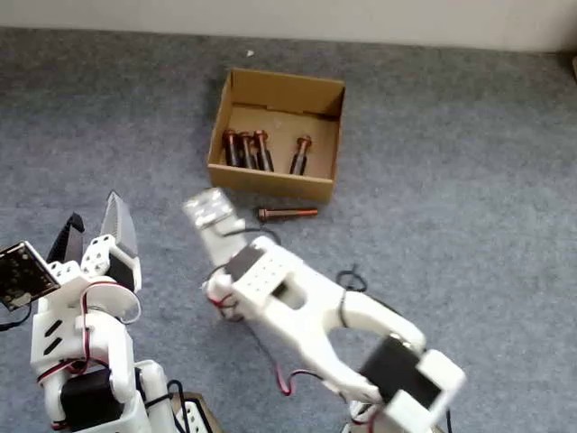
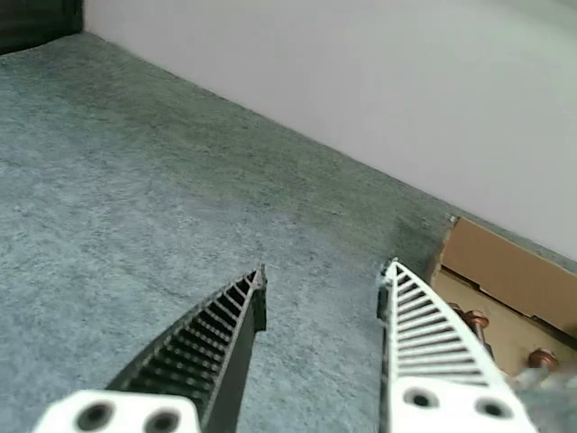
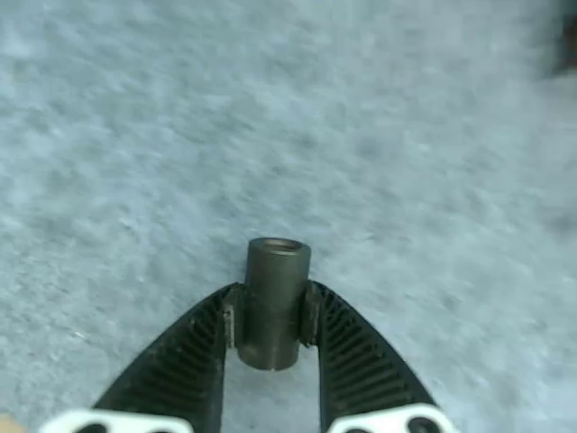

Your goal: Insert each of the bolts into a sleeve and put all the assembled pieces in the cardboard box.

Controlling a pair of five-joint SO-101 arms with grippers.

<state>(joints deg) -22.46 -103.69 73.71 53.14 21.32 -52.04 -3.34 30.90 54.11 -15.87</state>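
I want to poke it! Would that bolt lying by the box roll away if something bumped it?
Probably a little. The bolt is a round rod lying on its side, so a nudge could roll it, though the fuzzy carpet would likely slow it. Its wider head may make it curve. It looks metal, so likely stiff.

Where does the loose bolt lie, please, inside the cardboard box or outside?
Outside: the bolt lies flat on the carpet beside the cardboard box.
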